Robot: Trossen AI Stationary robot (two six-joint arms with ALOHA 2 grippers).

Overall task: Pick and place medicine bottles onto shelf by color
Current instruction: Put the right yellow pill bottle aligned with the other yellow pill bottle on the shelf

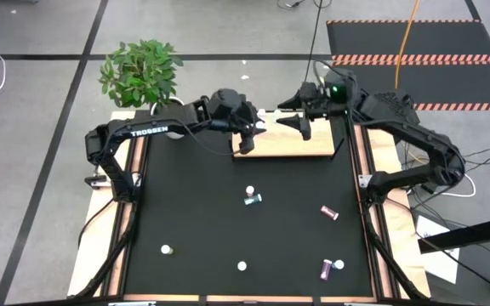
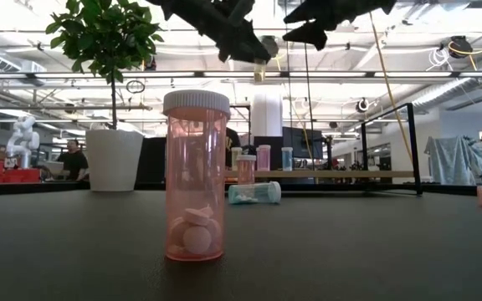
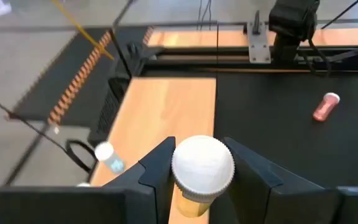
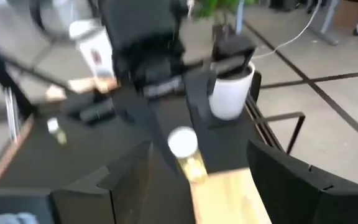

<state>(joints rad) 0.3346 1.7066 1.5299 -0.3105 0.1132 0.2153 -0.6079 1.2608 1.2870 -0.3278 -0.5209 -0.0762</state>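
room: open lab floor, grey tiles, hazard-striped mat at the far right; potted plant (image 1: pixel 141 72) off the far-left corner of the surface (image 1: pixel 194 221).
surface: black mat in a light-wood frame; shelf (image 1: pixel 300 146) is the light-wood board at the far edge, centre-right.
left claw: (image 1: pixel 247 143) over the shelf's left end, pinching a yellow-green bottle (image 3: pixel 199 182) just under its white cap; the left wrist view shows one finger on each side of the body, bottle upright.
right claw: (image 1: pixel 303 127) spread wide, nothing in it, hanging above the shelf just right of the left claw.
bottles on shelf: low view shows small ones standing on the board, colours hard to call; one teal bottle (image 3: pixel 109 157) shows on the board in the left wrist view.
bottles on the mat: teal one (image 1: pixel 253 201) lying mid-surface; magenta ones (image 1: pixel 330 212) on their sides at right and near right; white-capped ones upright at near left and near centre; pink translucent one (image 2: pixel 196 176) right in front of the low camera.
handling: looks like light, stiff plastic, smooth round wall, so likely slippery and prone to roll or tip. Pills inside add little weight.
grip point: across the body just below the cap, as here; cap rim should stop slip. For lying ones, pinch across mid-body.
risk: narrow base; I'd set it flat before spreading the claw.
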